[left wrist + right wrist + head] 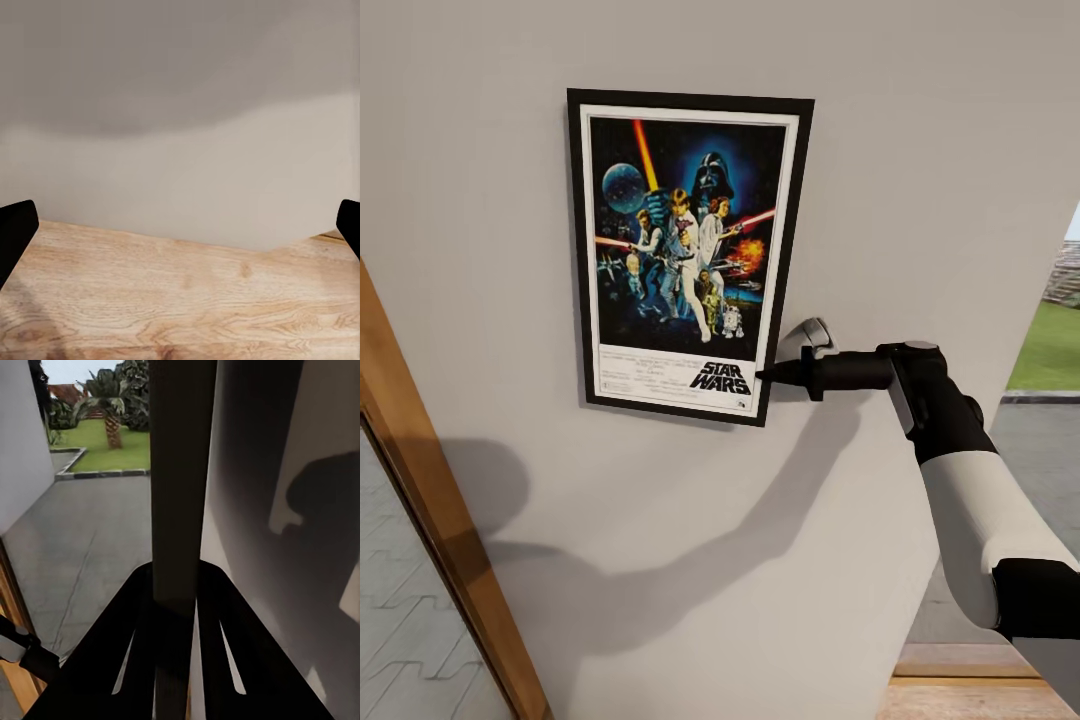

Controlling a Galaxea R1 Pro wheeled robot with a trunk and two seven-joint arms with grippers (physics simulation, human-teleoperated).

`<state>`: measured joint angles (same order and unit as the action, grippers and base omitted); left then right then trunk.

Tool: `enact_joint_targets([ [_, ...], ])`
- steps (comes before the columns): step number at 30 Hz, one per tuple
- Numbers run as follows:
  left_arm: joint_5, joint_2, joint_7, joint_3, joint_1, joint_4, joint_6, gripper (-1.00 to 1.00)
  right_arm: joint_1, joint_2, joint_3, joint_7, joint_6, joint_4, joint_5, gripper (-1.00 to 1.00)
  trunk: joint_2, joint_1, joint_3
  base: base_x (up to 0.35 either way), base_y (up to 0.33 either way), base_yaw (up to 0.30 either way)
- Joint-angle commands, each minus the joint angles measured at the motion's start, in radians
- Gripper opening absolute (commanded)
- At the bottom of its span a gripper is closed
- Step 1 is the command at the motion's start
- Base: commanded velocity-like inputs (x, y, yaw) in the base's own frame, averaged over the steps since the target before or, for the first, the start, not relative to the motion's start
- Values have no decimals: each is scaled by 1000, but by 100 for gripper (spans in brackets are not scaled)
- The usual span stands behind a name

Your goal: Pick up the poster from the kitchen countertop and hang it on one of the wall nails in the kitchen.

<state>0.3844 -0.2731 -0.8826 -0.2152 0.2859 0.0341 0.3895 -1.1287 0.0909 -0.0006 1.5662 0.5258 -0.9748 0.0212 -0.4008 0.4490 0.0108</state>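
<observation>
The poster (678,250), black-framed with dark blue artwork and the STAR WARS logo, lies flat and slightly tilted against the pale wall (660,560). My right gripper (766,375) is shut on the poster's lower right edge. In the right wrist view the poster (180,472) shows edge-on, clamped between the dark fingers (135,660). The left gripper (180,240) is open, one black fingertip (15,232) showing at each side of its view, facing a wall base and wooden floor. No wall nail shows; any behind the poster is hidden. The kitchen countertop is out of view.
A wooden door frame (430,500) runs down the left side of the wall. To the right the wall ends at an opening onto grey paving and grass (1050,350). Light wooden floor (970,690) lies below my right arm.
</observation>
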Motion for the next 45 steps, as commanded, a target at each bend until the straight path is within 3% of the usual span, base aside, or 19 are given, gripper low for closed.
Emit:
enact_joint_targets([
  [1, -7, 0, -3, -7, 1, -2, 5, 100, -1, 0, 1, -21, 50, 56, 8, -100, 1, 1, 0, 0, 0, 0],
  [13, -7, 0, -3, -7, 1, -2, 5, 100, -1, 0, 1, -20, 49, 78, 8, -100, 1, 1, 0, 0, 0, 0],
  [14, -7, -5, -6, -5, -4, 0, 5, 100, 5, 0, -6, -1, 15, 0, -4, -100, 1, 1, 0, 0, 0, 0],
  [22, -7, -3, -6, -5, -4, 0, 5, 100, 43, 0, -34, -1, -35, -1, -23, -100, 1, 1, 0, 0, 0, 0],
  [44, -7, -4, -6, -4, -4, 0, 5, 100, 45, 0, -40, -1, -38, -1, -25, -100, 1, 1, 0, 0, 0, 0],
  [45, -7, -4, -6, -4, -4, 0, 5, 100, 46, 8, 153, -1, -77, -3, -51, -100, 1, 1, 0, 0, 0, 0],
])
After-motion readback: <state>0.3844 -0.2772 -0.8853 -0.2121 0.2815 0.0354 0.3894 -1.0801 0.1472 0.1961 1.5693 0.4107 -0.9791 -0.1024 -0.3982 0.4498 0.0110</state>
